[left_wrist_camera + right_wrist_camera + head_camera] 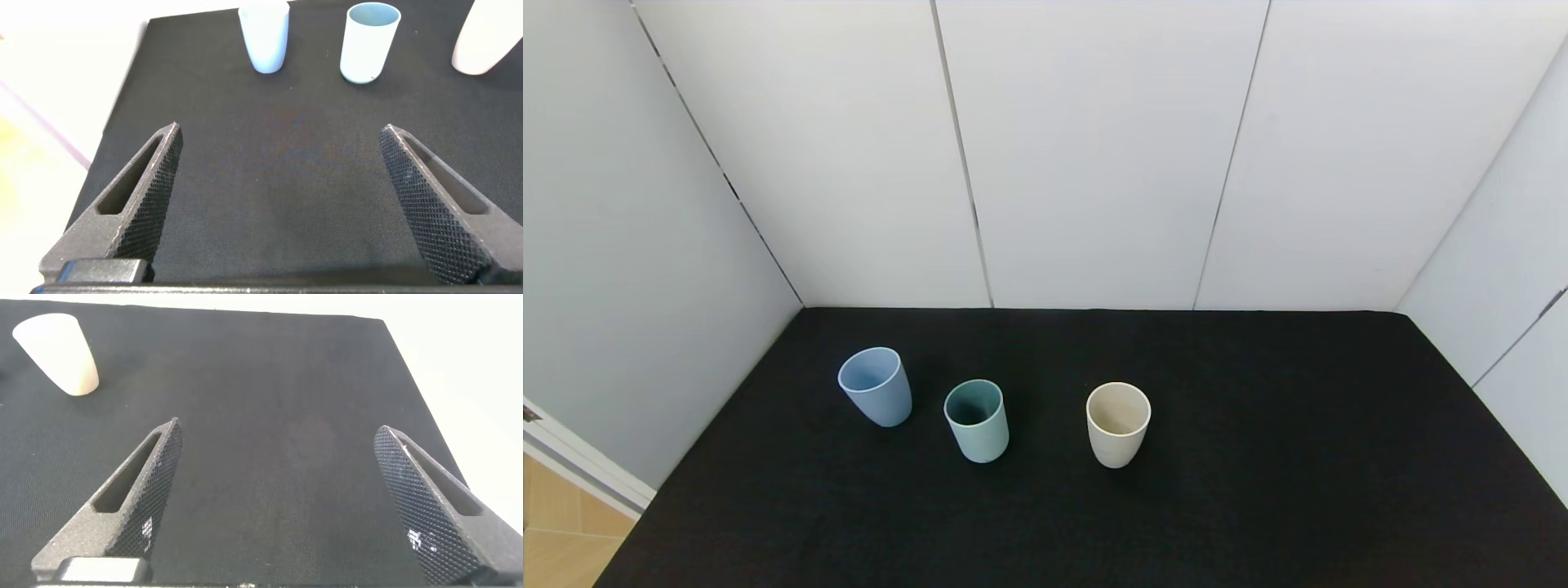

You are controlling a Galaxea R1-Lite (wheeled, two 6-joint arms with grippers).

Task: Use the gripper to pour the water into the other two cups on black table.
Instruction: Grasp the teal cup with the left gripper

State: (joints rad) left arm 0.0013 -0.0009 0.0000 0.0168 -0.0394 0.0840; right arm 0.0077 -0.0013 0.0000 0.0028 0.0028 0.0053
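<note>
Three upright cups on black table: light blue cup, teal cup, cream cup, left gripper and right gripper jaws spread

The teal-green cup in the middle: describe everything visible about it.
The teal-green cup is a plain, handleless, matte tumbler that tapers slightly toward its base. It stands upright on the black table, mouth open upward, its inside dark, so any contents cannot be made out. It sits between the light blue cup and the cream-white cup, apart from both. Nothing but the table touches it.

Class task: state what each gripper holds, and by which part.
Nothing is held. The left gripper and right gripper are both open over the black table.
</note>
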